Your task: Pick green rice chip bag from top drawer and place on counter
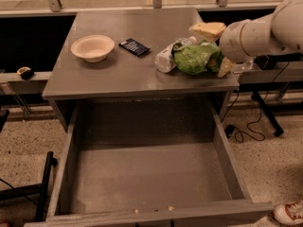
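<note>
The green rice chip bag (195, 58) lies crumpled on the counter (118, 74) near its right edge, leaning against a clear water bottle (167, 56). My gripper (217, 48) is at the bag's right end. It is open, with one beige finger (208, 30) above and behind the bag and the other (225, 66) at its front right. The white arm reaches in from the right. The top drawer (71, 160) is pulled fully out below the counter, and only a few crumbs show on its grey floor.
A white bowl (93, 47) and a dark blue packet (134, 46) sit on the counter's left and middle. A window rail runs behind the counter. Cables (246, 131) and a shoe (289, 212) lie on the floor at the right.
</note>
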Available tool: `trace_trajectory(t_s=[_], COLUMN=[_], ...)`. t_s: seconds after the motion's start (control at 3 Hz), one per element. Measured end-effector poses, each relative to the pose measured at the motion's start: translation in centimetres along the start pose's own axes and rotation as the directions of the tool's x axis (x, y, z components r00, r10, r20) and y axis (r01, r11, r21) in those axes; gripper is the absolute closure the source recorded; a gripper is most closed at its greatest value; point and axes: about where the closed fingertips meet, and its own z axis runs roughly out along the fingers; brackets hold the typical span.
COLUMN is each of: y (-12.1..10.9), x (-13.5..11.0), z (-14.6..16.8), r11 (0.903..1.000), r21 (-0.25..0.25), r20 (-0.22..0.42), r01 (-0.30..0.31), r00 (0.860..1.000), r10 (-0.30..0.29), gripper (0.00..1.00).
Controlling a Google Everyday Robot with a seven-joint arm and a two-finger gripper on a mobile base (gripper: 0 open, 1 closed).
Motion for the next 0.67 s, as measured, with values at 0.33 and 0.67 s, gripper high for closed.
trace_trajectory(t_s=[0.33, 0.67], y=[0.2, 0.9], x=[2.0, 3.6], z=[-2.8, -5.2], r11=[0.9994, 0.9975], r21=[-0.034, -0.061], r20=[-0.018, -0.048], r01=[-0.012, -0.034], r00=[1.0, 0.998], r10=[0.011, 0.031], gripper=[0.0, 0.0])
